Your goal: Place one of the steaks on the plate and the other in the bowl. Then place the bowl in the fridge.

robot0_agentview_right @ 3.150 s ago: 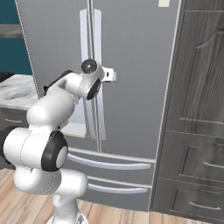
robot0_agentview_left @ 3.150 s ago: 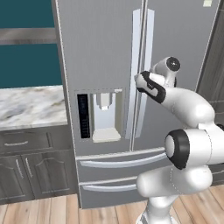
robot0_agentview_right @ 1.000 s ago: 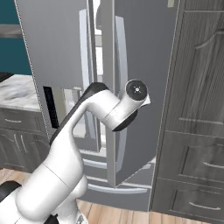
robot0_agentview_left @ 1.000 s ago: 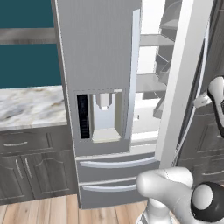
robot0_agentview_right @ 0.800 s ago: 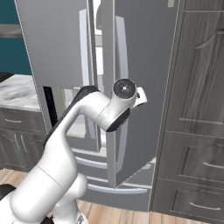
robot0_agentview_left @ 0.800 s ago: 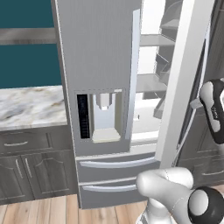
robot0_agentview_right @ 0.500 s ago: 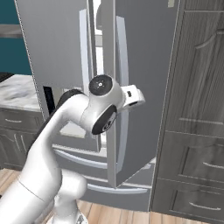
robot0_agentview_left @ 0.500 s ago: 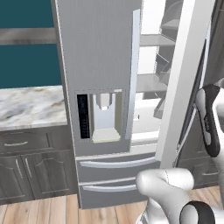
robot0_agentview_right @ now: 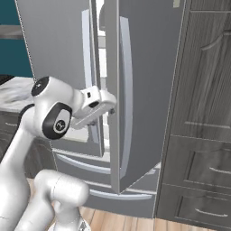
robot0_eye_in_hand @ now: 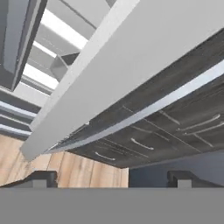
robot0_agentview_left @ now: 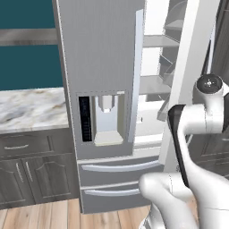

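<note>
Fridge: tall grey steel fridge (robot0_agentview_left: 100,67), upright, right door (robot0_agentview_right: 144,90) ajar, white shelves visible.
Jaws: gripper (robot0_agentview_right: 109,108) beside that door's handle; fingertips (robot0_eye_in_hand: 41,178) spread, empty.

We face the fridge (robot0_agentview_left: 103,67); its left door is shut, with the water dispenser (robot0_agentview_left: 106,118) set in it and a long bar handle (robot0_agentview_left: 137,76) down its right edge; the right door (robot0_agentview_left: 185,80) stands swung open toward us, edge on, and white shelves (robot0_agentview_left: 154,85) show in the gap between; two lower drawers (robot0_agentview_left: 118,179) with bar handles sit beneath; our white arm (robot0_agentview_left: 197,147) rises at lower right, in front of the open door; a marbled desk (robot0_agentview_left: 31,109) over grey cabinets (robot0_agentview_left: 31,174) lies to the left, against a teal wall (robot0_agentview_left: 27,15).
</note>
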Controlling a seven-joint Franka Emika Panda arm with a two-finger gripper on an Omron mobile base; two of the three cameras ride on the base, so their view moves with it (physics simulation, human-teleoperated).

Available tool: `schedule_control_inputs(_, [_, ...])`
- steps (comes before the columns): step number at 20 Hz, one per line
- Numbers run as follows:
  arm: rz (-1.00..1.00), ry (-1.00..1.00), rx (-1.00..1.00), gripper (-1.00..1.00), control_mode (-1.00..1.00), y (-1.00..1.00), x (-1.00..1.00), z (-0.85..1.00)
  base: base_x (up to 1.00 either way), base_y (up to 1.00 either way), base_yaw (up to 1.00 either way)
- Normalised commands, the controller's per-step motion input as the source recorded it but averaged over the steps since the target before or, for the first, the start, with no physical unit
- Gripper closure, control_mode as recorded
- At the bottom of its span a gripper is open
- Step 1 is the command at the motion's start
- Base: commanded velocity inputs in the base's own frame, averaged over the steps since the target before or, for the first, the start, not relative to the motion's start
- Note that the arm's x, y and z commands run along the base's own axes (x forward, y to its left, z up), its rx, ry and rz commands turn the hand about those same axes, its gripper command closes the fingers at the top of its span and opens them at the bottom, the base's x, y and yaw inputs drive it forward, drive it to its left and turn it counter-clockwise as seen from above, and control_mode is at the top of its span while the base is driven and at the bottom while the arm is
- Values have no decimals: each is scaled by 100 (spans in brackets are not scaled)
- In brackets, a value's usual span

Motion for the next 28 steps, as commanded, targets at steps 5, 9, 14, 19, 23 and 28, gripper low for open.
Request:
schedule_control_inputs(5, [-10,27,-17,-100,-100,94,22,-4,0,0,0])
schedule_control_inputs(9, [-1,6,-2,-100,-100,85,22,-27,0,0,0])
schedule_control_inputs(14, [5,15,-13,-100,-100,54,27,-83,0,0,0])
schedule_control_inputs(19, [0,13,-16,-100,-100,0,60,-59,0,0,0])
schedule_control_inputs(23, [1,7,-20,-100,-100,-10,100,-68,0,0,0])
schedule_control_inputs(28, [8,12,-13,-100,-100,-33,88,-38,0,0,0])
